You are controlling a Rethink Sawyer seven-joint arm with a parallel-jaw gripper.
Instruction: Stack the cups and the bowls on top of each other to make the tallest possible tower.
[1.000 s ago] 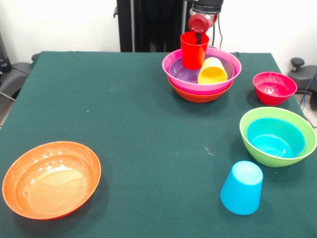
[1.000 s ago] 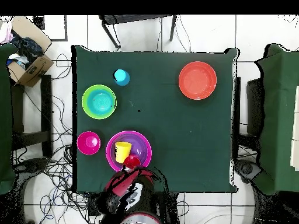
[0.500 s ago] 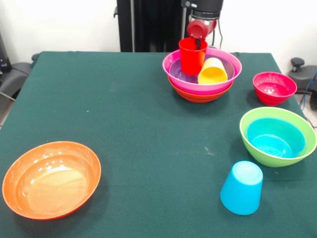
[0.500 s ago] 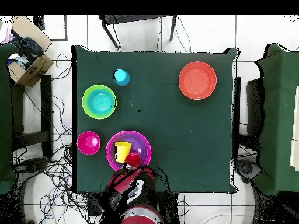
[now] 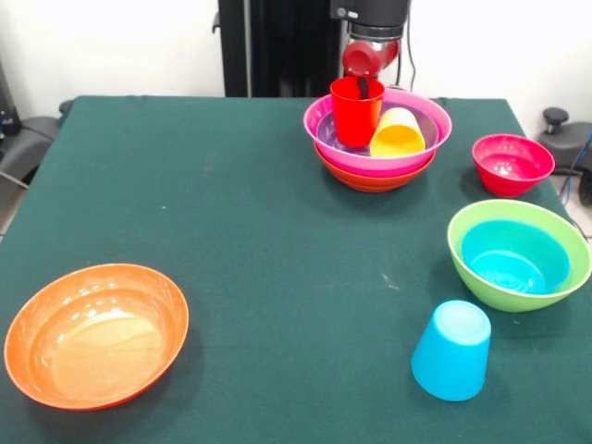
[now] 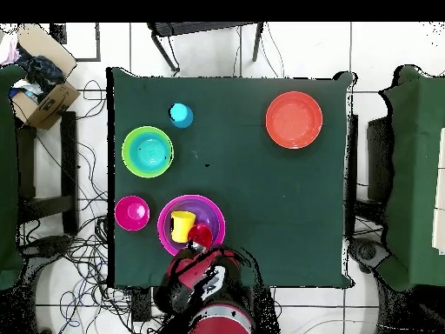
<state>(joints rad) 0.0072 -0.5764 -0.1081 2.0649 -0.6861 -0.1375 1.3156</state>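
Note:
The tower stands at the far side of the table: an orange bowl (image 5: 375, 178) lowest, then a magenta bowl (image 5: 435, 129), then a purple bowl (image 5: 340, 143). A yellow cup (image 5: 398, 134) lies tilted inside the purple bowl. Beside it is an upright red cup (image 5: 357, 111), its base below the magenta rim. My gripper (image 5: 363, 86) is shut on the red cup's far rim, one dark finger inside it. From overhead, the red cup (image 6: 201, 235) and yellow cup (image 6: 182, 225) sit in the stack just above my gripper (image 6: 199, 247).
A second orange bowl (image 5: 95, 333) lies near left. A lime green bowl (image 5: 504, 294) holds a blue bowl (image 5: 513, 259). A light blue cup (image 5: 451, 350) stands upside down in front of it. A crimson bowl (image 5: 511, 164) sits right of the tower.
My gripper has come down and slightly left with the red cup, lowering it deeper into the purple bowl. Nothing else has moved.

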